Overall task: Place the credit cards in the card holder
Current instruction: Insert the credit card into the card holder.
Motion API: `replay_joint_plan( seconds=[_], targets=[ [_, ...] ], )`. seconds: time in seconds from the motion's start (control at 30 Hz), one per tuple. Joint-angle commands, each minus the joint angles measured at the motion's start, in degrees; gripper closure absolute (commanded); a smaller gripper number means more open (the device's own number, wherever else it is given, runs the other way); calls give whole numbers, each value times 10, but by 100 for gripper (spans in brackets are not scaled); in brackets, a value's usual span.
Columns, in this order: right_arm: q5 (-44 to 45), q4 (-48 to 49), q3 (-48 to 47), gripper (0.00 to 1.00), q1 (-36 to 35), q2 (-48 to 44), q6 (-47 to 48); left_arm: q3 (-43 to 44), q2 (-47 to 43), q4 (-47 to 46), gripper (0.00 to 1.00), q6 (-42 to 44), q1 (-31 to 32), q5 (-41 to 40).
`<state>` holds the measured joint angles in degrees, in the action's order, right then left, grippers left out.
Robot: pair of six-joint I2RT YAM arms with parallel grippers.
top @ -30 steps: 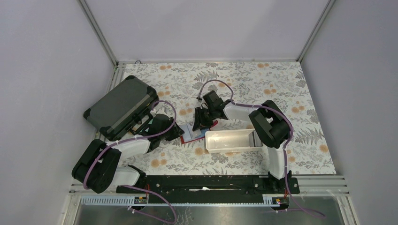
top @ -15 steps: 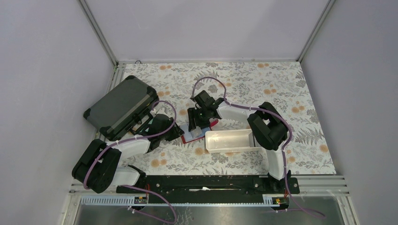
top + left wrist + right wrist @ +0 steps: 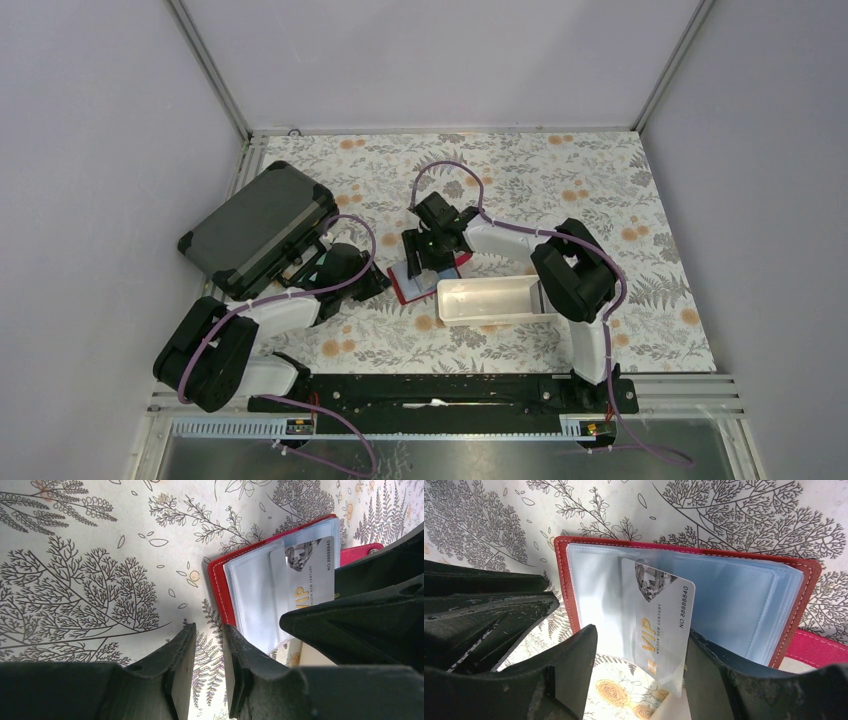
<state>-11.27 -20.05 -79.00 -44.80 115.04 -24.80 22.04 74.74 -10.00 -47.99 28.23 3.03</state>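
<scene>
The small red leather-like folding wallet (image 3: 804,580) lies spread open on the flower-printed tablecloth (image 3: 600,190), a little to the 9 o'clock side of the table's middle. Its clear plastic sleeves (image 3: 734,600) face up. A pale plastic card printed "VIP" (image 3: 659,620) sits slanted on the sleeves. One end is under the clear film and the other sticks out past the wallet's edge.

The right gripper (image 3: 640,632) reaches in from 2 o'clock and hangs over the wallet. Its jaws are spread wide, one on each side of the card's free end. I see no squeeze on the card, though the card's edge is right beside one finger.

The left gripper (image 3: 207,630) comes in low from 8 o'clock. Its jaws are parted by a slit with only cloth showing between them, and one fingertip is at the wallet's red rim. I cannot tell whether it presses there.

The long white rectangular tray (image 3: 443,300) crowds the wallet at 4 o'clock, just beside it. The big dark grey hard case (image 3: 255,230) lies at 9 to 10 o'clock, close behind the left arm. The wallet's pink-red snap tab (image 3: 819,647) pokes out toward 2 o'clock.

The widest stretch of cloth runs from 12 to 3 o'clock, up to the metal-framed back wall. A narrower strip lies at 6 o'clock, between the tray and the arms' base rail.
</scene>
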Motion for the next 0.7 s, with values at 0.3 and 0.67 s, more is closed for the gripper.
replay_joint_plan(
  seconds=[0.3, 0.67],
  targets=[
    [62, -37, -2, 26, -1, -30, 44, -6, 9, 38, 71, 9, 3, 28],
    [74, -47, -22, 24, -1, -35, 83, -7, -12, 43, 71, 7, 3, 28]
  ],
)
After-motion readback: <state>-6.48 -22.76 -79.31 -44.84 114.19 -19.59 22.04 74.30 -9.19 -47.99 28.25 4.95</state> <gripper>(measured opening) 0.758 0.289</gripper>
